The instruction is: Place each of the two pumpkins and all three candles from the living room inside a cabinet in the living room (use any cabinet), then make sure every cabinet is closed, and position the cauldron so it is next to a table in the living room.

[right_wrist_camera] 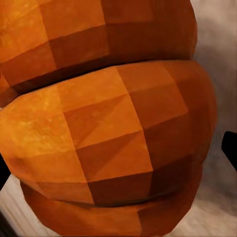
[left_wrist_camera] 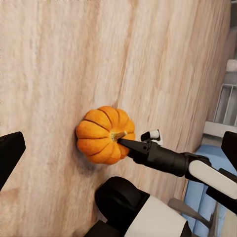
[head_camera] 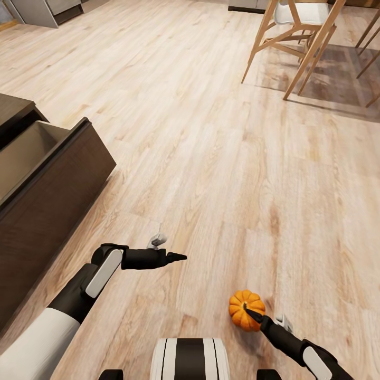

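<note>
Wooden floor (head_camera: 211, 158), cabinet (head_camera: 47, 200) drawer open at your left.
Your right gripper (head_camera: 247, 312) jaws pinch the pumpkin (head_camera: 244, 305); left gripper (head_camera: 179, 257) jaws look closed, empty.

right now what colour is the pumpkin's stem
Tan-yellow on the bright orange pumpkin; the left wrist view shows it best.

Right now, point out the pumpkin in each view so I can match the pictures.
Head view: pumpkin low and right of centre, on the wood floor, at the right gripper.
Left wrist view: near the middle, the right gripper at its stem.
Right wrist view: a close-up.
Shared landmark: the floor.
</note>
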Robot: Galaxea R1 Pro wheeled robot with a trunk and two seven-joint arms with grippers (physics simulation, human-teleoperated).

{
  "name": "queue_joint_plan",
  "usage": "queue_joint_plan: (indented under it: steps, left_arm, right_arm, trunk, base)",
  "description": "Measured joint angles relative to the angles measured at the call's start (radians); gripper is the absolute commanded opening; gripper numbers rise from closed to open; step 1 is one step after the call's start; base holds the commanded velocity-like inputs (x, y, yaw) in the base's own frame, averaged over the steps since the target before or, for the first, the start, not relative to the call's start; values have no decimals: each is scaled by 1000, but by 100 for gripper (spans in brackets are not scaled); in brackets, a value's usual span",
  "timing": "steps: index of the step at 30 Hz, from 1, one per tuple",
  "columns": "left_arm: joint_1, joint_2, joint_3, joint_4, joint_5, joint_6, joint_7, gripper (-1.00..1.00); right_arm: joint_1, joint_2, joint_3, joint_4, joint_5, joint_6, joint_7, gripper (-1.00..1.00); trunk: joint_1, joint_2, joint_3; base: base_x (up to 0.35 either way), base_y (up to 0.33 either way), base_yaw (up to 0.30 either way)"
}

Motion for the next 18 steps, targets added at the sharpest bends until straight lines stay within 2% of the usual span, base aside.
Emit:
queue_joint_plan:
  steps: [3, 4, 18]
  left_arm:
    - [0, 0, 0, 0, 0, 0, 0, 100]
    - [0, -1, 0, 0, 0, 0, 0, 100]
    - [0, -1, 0, -1, 0, 0, 0, 100]
  right_arm:
    - [-7, 0, 1, 1, 0, -3, 0, 100]
    - [-8, 0, 1, 1, 0, -4, 0, -100]
    - [-11, 1, 0, 2, 0, -5, -2, -100]
  trunk:
    - [0, 0, 0]
    - [0, 0, 0]
    - [0, 0, 0]
  base:
    - [0, 0, 0]
    - [0, 0, 0]
    - [0, 0, 0]
